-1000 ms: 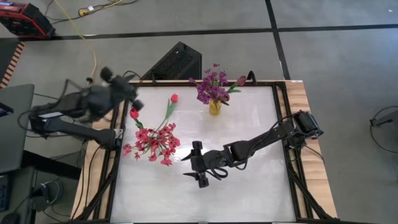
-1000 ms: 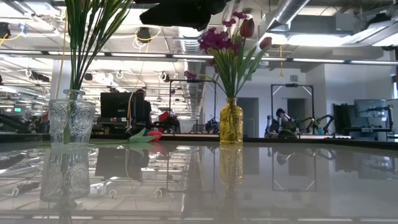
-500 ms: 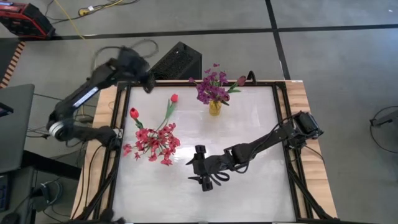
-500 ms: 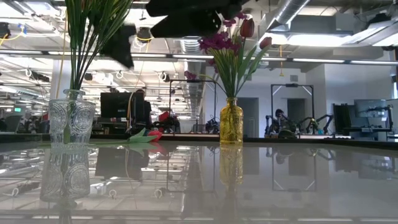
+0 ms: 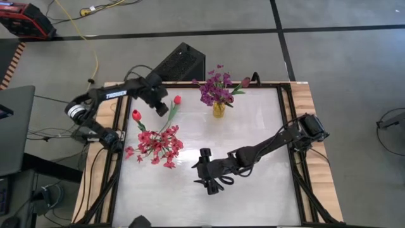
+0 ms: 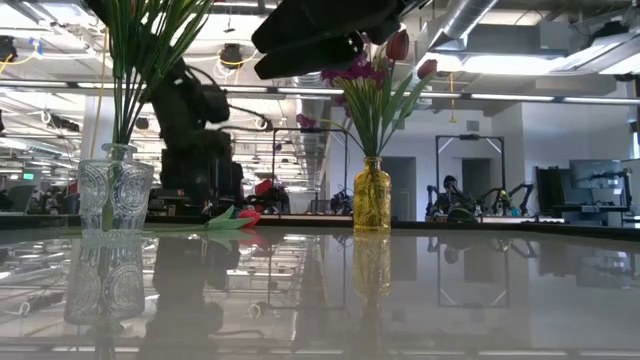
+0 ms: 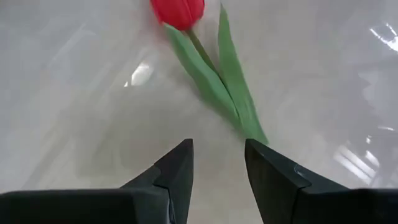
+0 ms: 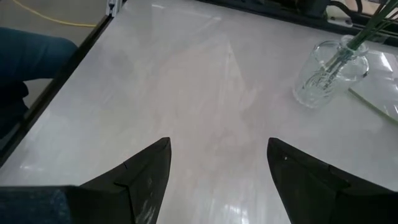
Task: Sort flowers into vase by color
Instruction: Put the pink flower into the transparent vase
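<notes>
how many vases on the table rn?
2. A yellow vase with purple flowers stands at the table's far edge. A clear glass vase holds the pink-red flowers on the left side. None looks hidden.

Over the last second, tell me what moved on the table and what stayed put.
The left arm swung down toward the table; its left gripper, fingers apart and empty, now hangs just short of the lying red tulip. The right gripper drifted slightly toward the table's near edge, open and empty. The lying tulip, the clear vase of pink-red flowers and the yellow vase stayed put.
</notes>
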